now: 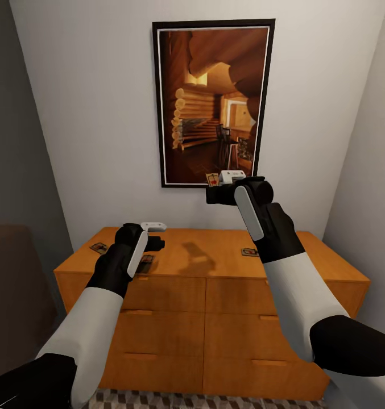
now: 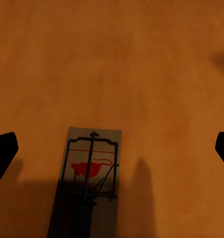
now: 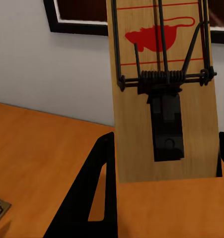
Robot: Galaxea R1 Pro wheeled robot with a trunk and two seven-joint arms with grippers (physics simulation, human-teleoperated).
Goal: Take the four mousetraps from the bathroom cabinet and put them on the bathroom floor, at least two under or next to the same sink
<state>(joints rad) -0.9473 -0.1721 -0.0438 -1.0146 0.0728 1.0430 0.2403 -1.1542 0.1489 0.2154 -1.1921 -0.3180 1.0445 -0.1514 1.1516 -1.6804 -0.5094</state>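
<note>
My left gripper [image 1: 149, 236] hovers wide open over a mousetrap [image 1: 145, 263] lying on the cabinet [image 1: 215, 267] top, lower left of centre. Two more traps [image 1: 98, 247] [image 1: 249, 251] lie there. My right gripper [image 1: 226, 183], raised mid-frame before the picture [image 1: 214, 102], clamps a fourth mousetrap [image 3: 164, 89].

Cabinet [image 1: 215, 267]: I see smooth orange-brown wood, satin sheen. Mousetrap [image 3: 164, 89] in my right gripper [image 1: 222, 183]: pale matt wood grain, dark metal wire and spring, red print. Wall [image 1: 90, 113]: matt white.
</note>
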